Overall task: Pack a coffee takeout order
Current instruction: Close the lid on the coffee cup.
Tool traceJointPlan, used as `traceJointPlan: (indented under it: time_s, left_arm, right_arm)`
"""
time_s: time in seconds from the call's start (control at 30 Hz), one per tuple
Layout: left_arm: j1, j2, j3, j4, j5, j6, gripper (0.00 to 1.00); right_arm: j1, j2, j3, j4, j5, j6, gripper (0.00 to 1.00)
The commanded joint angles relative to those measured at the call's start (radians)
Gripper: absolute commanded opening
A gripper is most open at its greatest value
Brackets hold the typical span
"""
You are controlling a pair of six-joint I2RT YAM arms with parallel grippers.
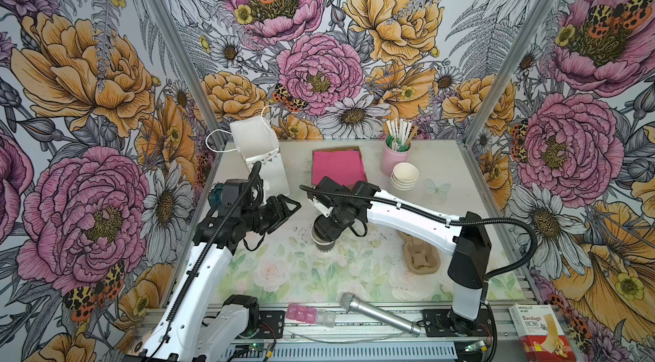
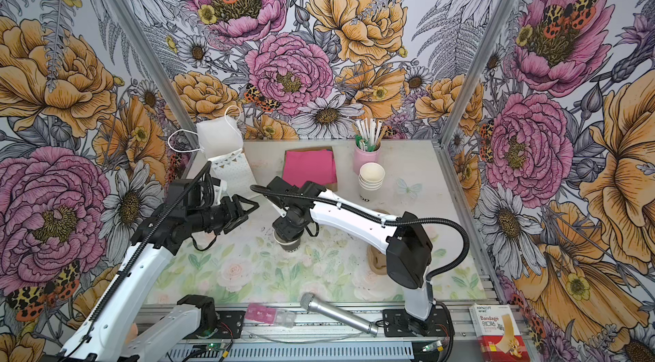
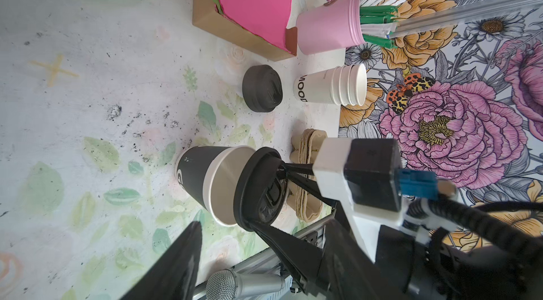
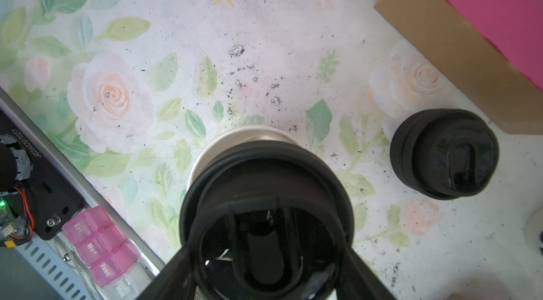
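A paper cup (image 3: 202, 178) with a dark wall and a white rim stands upright mid-table, also in both top views (image 1: 323, 244) (image 2: 289, 245). My right gripper (image 4: 269, 254) points straight down over it, shut on a round black lid (image 3: 261, 187). The lid sits tilted at the cup's rim, not flat on it. My left gripper (image 1: 294, 206) hangs left of the cup, apart from it and open, with nothing between its fingers. The pink napkin (image 1: 338, 166) lies on top of a stack in a brown cardboard tray (image 3: 235, 34) at the back.
A stack of black lids (image 4: 445, 153) stands behind the cup. At back right stand stacked white cups (image 1: 404, 176) and a pink cup of straws (image 1: 393, 158). A white paper bag (image 1: 255, 144) is back left, the pulp carrier (image 1: 420, 257) right. A microphone (image 1: 379, 314) lies on the front rail.
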Motion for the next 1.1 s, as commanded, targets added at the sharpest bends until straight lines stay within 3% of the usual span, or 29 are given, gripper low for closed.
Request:
traceJointPlan:
  time_s: [0.0,1.07]
  left_arm:
    - [-0.009,-0.006,-0.011,0.003,-0.007,-0.017,0.68]
    - [-0.037,-0.007,-0.055,-0.029,-0.053,-0.028,0.69]
  right_arm:
    - [0.010,0.023,0.006,-0.001,0.012,-0.009,0.63]
    - [0.029,0.078,0.079,-0.012,0.020,-0.072,0.64]
